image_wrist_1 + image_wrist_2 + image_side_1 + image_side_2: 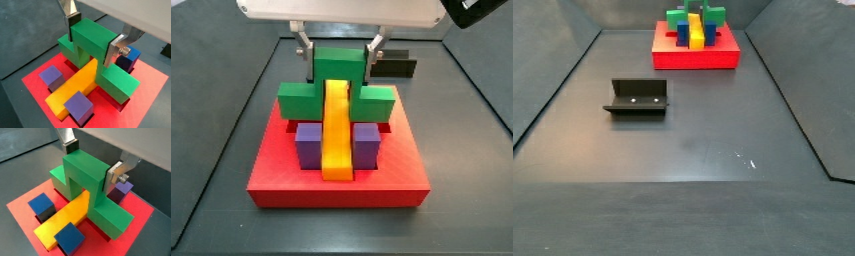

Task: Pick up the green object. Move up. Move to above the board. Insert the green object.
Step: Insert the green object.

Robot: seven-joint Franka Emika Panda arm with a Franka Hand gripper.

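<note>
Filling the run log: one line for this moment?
tool: shut on green object | green object: straddling yellow bar | just above board

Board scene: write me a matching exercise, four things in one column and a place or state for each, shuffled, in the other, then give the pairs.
Things:
1. green object
2. yellow bar
3. fixture
4. board

Places or states:
A. on the grey floor, apart from the board
B. red slab under all the pieces
C. gripped at its raised middle cube by the claw, straddling the bar
D. lying along the board, running under the bridge

Pairs: 1-C, 2-D, 3-A, 4-B
</note>
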